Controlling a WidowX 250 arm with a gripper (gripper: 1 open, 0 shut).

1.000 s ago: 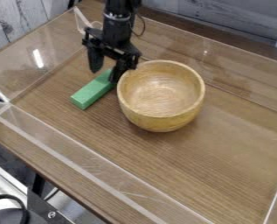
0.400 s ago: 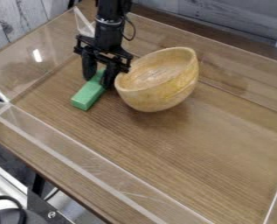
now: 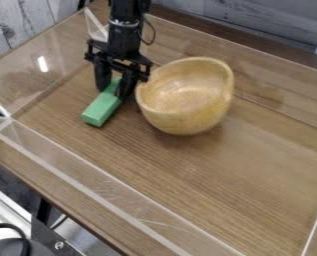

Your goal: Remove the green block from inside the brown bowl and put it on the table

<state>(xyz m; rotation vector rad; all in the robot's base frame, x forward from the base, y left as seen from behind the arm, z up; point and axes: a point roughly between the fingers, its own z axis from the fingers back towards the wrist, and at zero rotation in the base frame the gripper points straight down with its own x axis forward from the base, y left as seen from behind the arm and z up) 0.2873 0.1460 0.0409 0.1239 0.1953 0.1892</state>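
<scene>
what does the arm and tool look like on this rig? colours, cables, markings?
All black. The tool has two thin dark fingers hanging from a blocky black body, on a slim black arm that enters from the top edge. Too small to tell cables or markings.

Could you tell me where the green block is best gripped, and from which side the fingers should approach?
Grip the green block across its narrow width near mid-length, coming from above. It lies flat on the table as a slim bar, long sides exposed, left of the tilted brown bowl.
</scene>
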